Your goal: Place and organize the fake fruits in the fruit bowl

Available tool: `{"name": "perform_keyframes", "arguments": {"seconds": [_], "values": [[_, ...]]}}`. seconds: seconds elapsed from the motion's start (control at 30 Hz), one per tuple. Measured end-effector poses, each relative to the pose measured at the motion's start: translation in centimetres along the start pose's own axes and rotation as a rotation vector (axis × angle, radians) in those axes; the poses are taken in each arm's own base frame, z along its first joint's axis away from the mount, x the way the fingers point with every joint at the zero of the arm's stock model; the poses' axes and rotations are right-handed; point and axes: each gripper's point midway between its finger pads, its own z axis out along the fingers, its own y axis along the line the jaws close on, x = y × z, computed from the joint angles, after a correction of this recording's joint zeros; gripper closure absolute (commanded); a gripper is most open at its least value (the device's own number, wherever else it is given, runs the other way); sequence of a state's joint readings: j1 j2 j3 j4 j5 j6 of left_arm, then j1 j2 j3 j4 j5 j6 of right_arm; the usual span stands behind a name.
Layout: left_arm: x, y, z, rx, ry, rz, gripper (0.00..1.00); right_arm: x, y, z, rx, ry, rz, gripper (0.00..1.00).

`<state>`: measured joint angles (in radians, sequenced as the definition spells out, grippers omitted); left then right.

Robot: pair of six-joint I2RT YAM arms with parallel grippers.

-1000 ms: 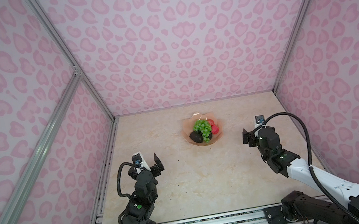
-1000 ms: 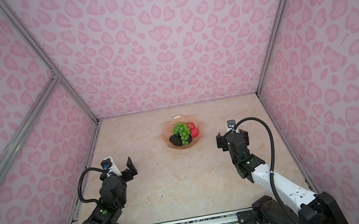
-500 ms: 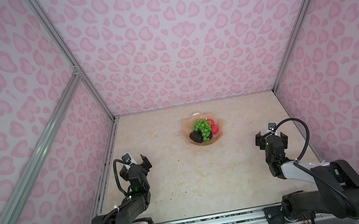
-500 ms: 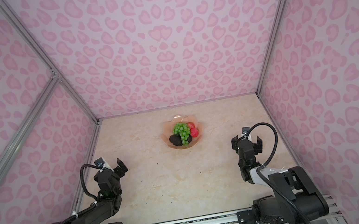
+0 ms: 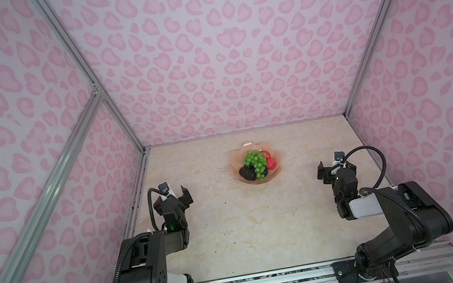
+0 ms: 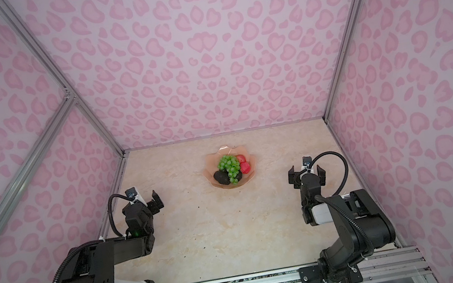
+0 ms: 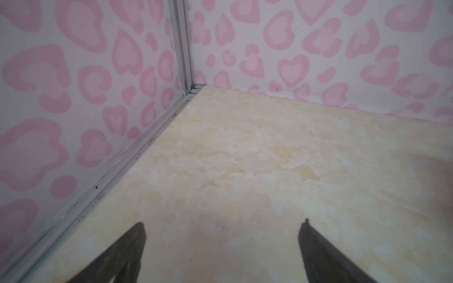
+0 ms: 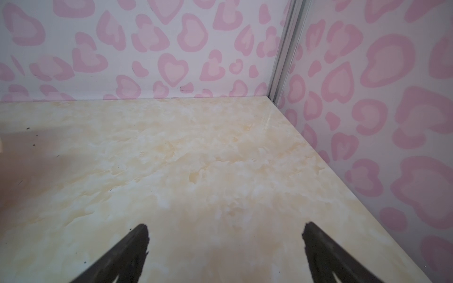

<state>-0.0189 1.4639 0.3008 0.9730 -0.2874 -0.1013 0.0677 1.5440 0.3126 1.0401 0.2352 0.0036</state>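
Note:
In both top views the peach-pink fruit bowl (image 5: 234, 164) (image 6: 210, 168) stands on the table past the middle. It holds the fake fruits: green grapes (image 5: 254, 159) (image 6: 228, 163) in the centre, two red apples (image 5: 271, 163) (image 6: 245, 168) on their right and a dark avocado (image 5: 246, 173) (image 6: 221, 177) at the near left. My left gripper (image 5: 173, 198) (image 6: 145, 204) (image 7: 221, 227) is open and empty, well to the left of the bowl. My right gripper (image 5: 336, 168) (image 6: 307, 175) (image 8: 224, 230) is open and empty, well to its right. Both wrist views show only bare table.
Pink heart-patterned walls (image 5: 236, 54) close in the beige marbled table (image 5: 262, 219) on three sides. Metal frame posts (image 7: 182, 49) (image 8: 285, 49) stand in the far corners. An aluminium rail (image 5: 271, 279) carrying both arm bases runs along the front edge.
Both arms have folded back toward the front rail. The left gripper has shifted left and the right gripper right. Both stay open. The bowl and fruits have not moved.

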Motion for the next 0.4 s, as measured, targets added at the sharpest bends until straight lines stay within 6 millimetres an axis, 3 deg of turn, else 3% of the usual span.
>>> {"name": "perform_keyframes", "arguments": {"seconds": [0.4], "values": [[-0.28,-0.13,0.19,0.003,-0.005,-0.002,0.02,0.42,0.31,0.17,-0.023,0.033,-0.008,0.01]]}}
